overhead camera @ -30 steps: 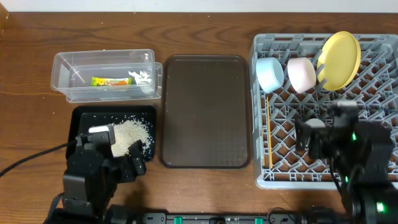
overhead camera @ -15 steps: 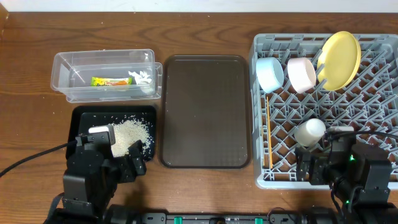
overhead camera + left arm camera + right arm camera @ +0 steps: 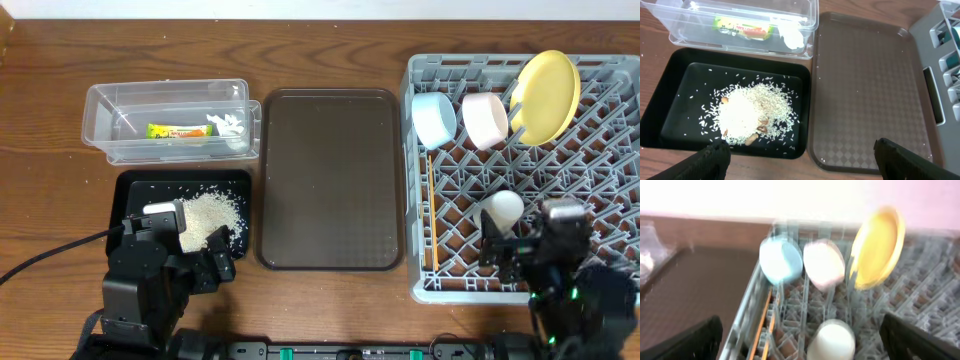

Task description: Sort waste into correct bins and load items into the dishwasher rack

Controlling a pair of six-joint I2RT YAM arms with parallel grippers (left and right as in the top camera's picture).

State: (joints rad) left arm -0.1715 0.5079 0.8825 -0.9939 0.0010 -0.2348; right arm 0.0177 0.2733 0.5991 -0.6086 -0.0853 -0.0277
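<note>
The clear tub (image 3: 165,120) holds the yellow-green wrapper (image 3: 180,131) and white tissue (image 3: 228,124). White rice (image 3: 210,215) lies piled in the black tray (image 3: 135,190). My left gripper (image 3: 178,262) hangs open over that tray's near edge, nothing between its fingers (image 3: 710,160). In the grey rack (image 3: 420,290) stand the blue bowl (image 3: 434,118), pinkish bowl (image 3: 484,119) and yellow plate (image 3: 545,96). The chopsticks (image 3: 433,215) lie along its left side. The pale cup (image 3: 503,208) sits upside down, just beyond my open right gripper (image 3: 530,252).
The brown serving tray (image 3: 330,180) lies bare between the bins and the rack. A black cable (image 3: 50,255) runs off to the left from my left arm. The rack's pegs rise around the cup (image 3: 832,340).
My right gripper has pulled back toward the rack's near edge, uncovering the cup, which stays in the rack. The left arm has not moved.
</note>
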